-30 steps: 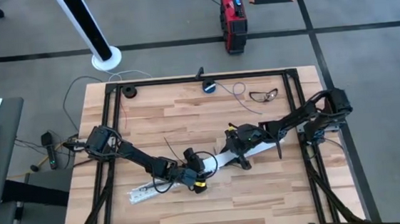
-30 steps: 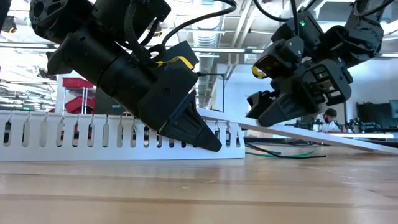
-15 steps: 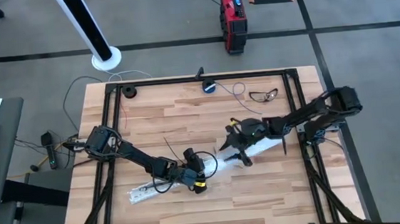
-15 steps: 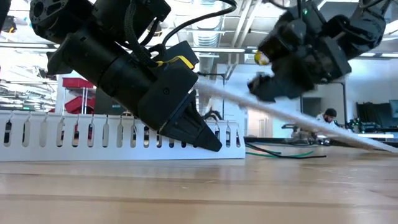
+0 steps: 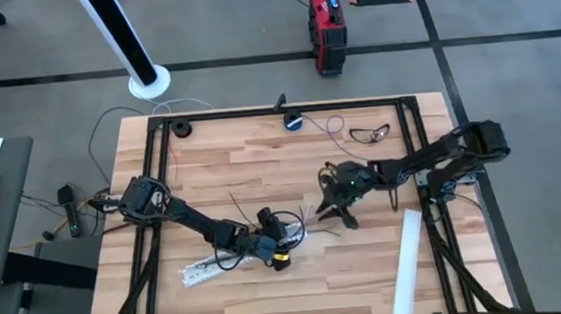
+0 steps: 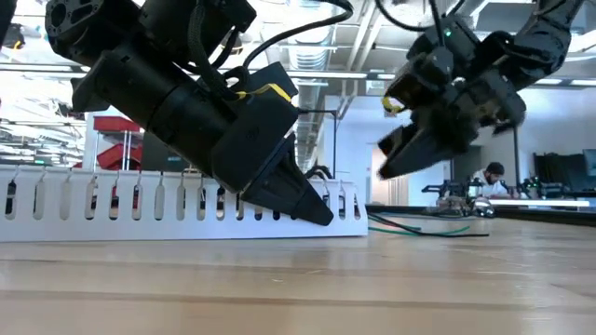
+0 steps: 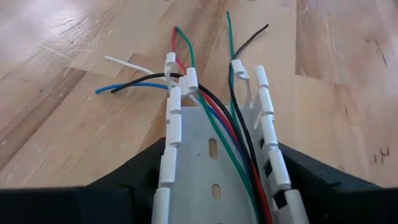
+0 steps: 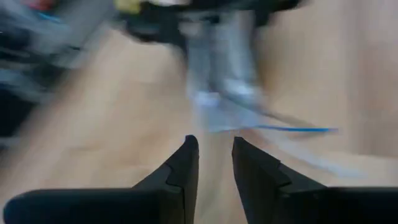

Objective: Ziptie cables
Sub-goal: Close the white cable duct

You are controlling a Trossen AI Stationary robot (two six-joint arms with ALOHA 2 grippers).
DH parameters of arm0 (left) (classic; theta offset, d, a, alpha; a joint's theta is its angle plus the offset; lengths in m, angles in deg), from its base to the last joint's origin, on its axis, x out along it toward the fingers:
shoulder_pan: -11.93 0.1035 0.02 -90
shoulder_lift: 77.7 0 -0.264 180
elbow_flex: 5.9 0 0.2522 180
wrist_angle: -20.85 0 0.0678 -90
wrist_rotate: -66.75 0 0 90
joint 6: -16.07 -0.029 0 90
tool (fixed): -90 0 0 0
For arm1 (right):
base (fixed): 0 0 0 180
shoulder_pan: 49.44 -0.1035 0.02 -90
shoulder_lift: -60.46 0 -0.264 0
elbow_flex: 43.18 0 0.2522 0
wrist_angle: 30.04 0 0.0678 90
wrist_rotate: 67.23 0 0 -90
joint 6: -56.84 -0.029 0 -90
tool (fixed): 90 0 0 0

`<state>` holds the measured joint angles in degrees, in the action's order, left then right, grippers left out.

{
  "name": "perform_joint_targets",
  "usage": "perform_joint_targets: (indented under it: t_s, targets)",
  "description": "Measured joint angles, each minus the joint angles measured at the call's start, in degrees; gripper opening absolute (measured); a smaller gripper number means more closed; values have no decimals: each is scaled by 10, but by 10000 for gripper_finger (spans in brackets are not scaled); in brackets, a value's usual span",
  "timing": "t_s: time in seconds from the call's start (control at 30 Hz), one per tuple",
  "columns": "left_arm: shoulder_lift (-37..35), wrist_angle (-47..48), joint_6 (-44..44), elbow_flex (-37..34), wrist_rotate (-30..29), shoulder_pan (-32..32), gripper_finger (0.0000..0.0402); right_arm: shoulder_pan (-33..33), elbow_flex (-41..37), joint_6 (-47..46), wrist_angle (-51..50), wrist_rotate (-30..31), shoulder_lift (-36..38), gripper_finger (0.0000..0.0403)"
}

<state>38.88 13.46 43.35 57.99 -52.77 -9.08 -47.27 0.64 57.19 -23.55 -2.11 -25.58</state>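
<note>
A white slotted channel (image 5: 214,265) lies on the table near the front left. The cables (image 7: 219,127), several thin green, red, black, blue and white wires, run along inside it and spill out of its end (image 5: 310,218). My left gripper (image 5: 276,250) is shut on that end of the channel. My right gripper (image 5: 329,210) hangs just beyond the loose wire ends, above the table. Its fingers (image 8: 186,163) stand a narrow gap apart with nothing between them. My left gripper pinches the channel near its wire end, one finger outside each slotted side wall (image 7: 166,177). The fingers lie along the channel and slant down toward the table's right (image 6: 312,212). The channel rests flat on the table with the wires in it.
A long flat white strip (image 5: 407,267) lies at the near right, along the table's frame, reaching past the front edge. A round blue-black device (image 5: 294,122), a thin wire loop (image 5: 369,132) and a black knob (image 5: 180,129) sit at the far edge.
The long white strip was held in my right gripper by one end, which it raised so the strip tilted gently. The strip has come out of the gripper and now lies at the table's near right. My right gripper stays above the wire ends.
</note>
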Motion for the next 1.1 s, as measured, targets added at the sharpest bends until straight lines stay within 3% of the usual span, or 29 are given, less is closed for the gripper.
perform_joint_targets:
  t_s: [0.07, 0.13, 0.4, 0.53, 0.67, 0.83, 1.1]
  targets:
    - [0, 0, 2, 0, 4, 0, 231, -20, 1, -40, -47, -52, 26, 92]
    - [0, -1, -4, 0, 7, 0, 231, -53, 1, -65, -128, -46, 56, 92]
    - [-1, 5, 8, 9, -4, 5, 231, -202, -1, -190, -446, 161, 220, 62]
    - [-4, 13, 11, 30, 62, 18, 236, -256, 0, -277, -449, 225, 259, 47]
    - [-8, 63, 11, 52, 133, 26, 246, -271, 1, -312, -390, 233, 264, 58]
    - [-9, 114, 10, 70, 196, 39, 268, -272, 1, -331, -340, 227, 257, 103]
    - [-33, 158, -5, 109, 218, 46, 292, -291, 1, -351, -380, 208, 257, 202]
